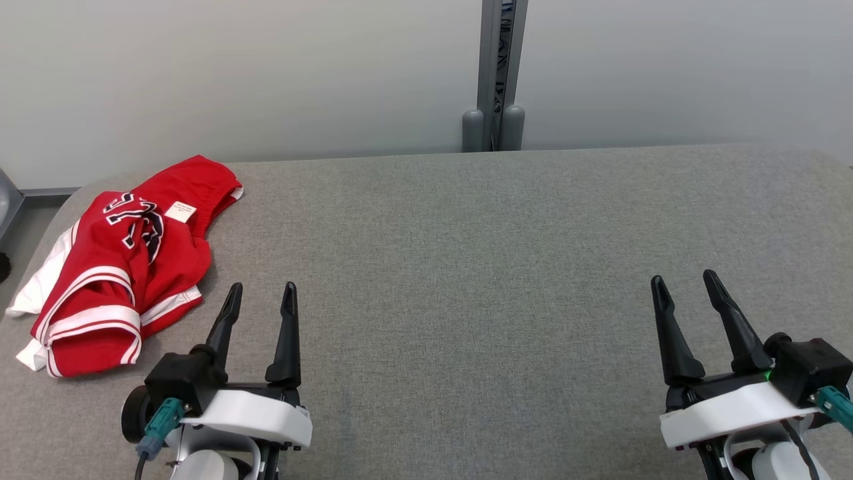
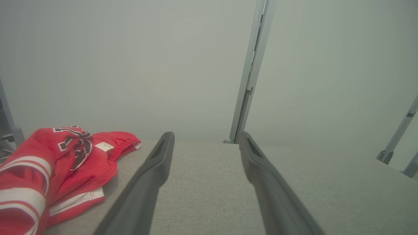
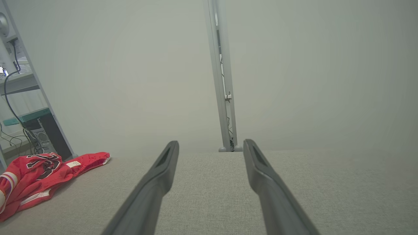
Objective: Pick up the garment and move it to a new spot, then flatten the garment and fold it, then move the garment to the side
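Head view: a grey fabric-covered worktop [image 1: 466, 267] fills the lower part of the scene, with a pale wall [image 1: 266, 67] behind it and a grey upright post [image 1: 495, 73] rising at the worktop's far edge. The garment [image 1: 120, 267], red with white stripes and dark lettering, lies crumpled at the worktop's far left, reaching toward the left edge; a small white label [image 1: 180, 212] shows on its upper part. The left claw [image 1: 261, 288] sits at the lower left, its two dark fingers spread apart and empty, pointing away from the robot. The garment lies just beside this claw, to its left and a little ahead, not touching it. The right claw [image 1: 684, 277] sits at the lower right, also spread and empty, well apart from the garment, with bare worktop between them. Left wrist view: the left claw's [image 2: 206, 134] two fingers rise from the bottom edge with a wide gap, and grey worktop shows between them. The garment [image 2: 49, 169] is heaped at the lower left, close beside the left finger yet clear of it, its label facing up. The post stands beyond the fingertips against the wall. Right wrist view: the right claw's [image 3: 211, 142] fingers stand wide and hold nothing above bare worktop. The garment [image 3: 36, 176] appears small at the far left edge of the worktop, well apart from this claw. Behind it, at the left border, stands shelving [image 3: 19, 81] with dark cables [image 3: 9, 107] hanging down.
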`<state>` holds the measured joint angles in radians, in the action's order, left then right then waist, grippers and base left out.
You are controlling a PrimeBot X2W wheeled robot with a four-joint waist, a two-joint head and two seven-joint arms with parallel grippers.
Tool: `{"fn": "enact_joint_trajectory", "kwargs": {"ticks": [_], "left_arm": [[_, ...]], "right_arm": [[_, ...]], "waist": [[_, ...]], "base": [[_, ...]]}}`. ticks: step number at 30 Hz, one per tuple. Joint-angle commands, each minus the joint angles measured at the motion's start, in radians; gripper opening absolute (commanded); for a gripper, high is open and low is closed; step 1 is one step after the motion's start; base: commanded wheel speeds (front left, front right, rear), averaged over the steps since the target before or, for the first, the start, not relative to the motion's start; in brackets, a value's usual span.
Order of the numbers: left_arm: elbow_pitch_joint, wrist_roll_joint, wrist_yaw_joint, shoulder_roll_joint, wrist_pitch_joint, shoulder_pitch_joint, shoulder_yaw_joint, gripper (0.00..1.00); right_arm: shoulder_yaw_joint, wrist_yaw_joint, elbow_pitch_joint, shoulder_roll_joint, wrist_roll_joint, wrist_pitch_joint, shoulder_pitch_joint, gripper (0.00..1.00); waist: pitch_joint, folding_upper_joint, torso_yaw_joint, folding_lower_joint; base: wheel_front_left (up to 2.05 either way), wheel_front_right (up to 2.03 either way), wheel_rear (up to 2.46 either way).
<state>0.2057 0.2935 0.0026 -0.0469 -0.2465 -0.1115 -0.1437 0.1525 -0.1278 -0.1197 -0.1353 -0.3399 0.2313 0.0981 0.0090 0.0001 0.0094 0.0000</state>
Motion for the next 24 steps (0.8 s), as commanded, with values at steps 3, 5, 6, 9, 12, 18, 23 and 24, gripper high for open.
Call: {"fn": "enact_joint_trajectory", "kwargs": {"ticks": [3,5,6,9,12,18,23,24], "left_arm": [[0.000,-0.034,0.007,-0.005,-0.008,-0.005,-0.001,1.00],[0.001,-0.048,0.008,-0.005,-0.011,-0.006,-0.002,1.00],[0.000,-0.053,0.010,-0.005,-0.013,-0.006,-0.003,1.00],[0.001,-0.069,0.011,-0.005,-0.016,-0.004,-0.005,1.00],[-0.001,-0.087,0.015,-0.006,-0.020,-0.002,-0.008,1.00],[0.004,-0.079,0.014,-0.006,-0.019,-0.005,-0.009,1.00],[0.007,-0.072,0.016,-0.005,-0.019,-0.003,-0.008,1.00],[0.008,-0.071,0.017,-0.005,-0.019,-0.003,-0.007,1.00]], "right_arm": [[0.001,-0.005,0.009,-0.002,0.035,0.018,-0.005,1.00],[0.003,-0.005,0.014,-0.001,0.047,0.021,-0.007,1.00],[0.004,-0.005,0.016,-0.001,0.053,0.024,-0.008,1.00],[0.007,-0.005,0.021,-0.002,0.072,0.031,-0.011,1.00],[0.011,-0.005,0.027,-0.004,0.087,0.039,-0.015,1.00],[0.008,-0.005,0.025,-0.005,0.080,0.035,-0.013,1.00],[0.003,-0.005,0.024,-0.006,0.080,0.035,-0.013,1.00],[0.002,-0.005,0.025,-0.005,0.080,0.035,-0.014,1.00]], "waist": [[-0.001,-0.0001,0.000,0.0000],[-0.001,-0.0001,0.001,0.0000],[-0.001,-0.0001,0.001,0.0000],[-0.002,-0.0001,0.002,0.0000],[-0.002,-0.0001,0.003,0.0000],[-0.003,-0.0001,0.003,0.0000],[-0.005,-0.0001,0.002,0.0000],[-0.006,-0.0001,0.001,0.0000]], "base": [[0.00,0.00,0.00],[0.00,0.00,0.00],[0.00,0.00,0.00],[0.00,0.00,0.00],[0.00,0.00,0.00],[0.00,0.00,0.00],[0.00,0.00,0.00],[0.00,0.00,0.00]]}}
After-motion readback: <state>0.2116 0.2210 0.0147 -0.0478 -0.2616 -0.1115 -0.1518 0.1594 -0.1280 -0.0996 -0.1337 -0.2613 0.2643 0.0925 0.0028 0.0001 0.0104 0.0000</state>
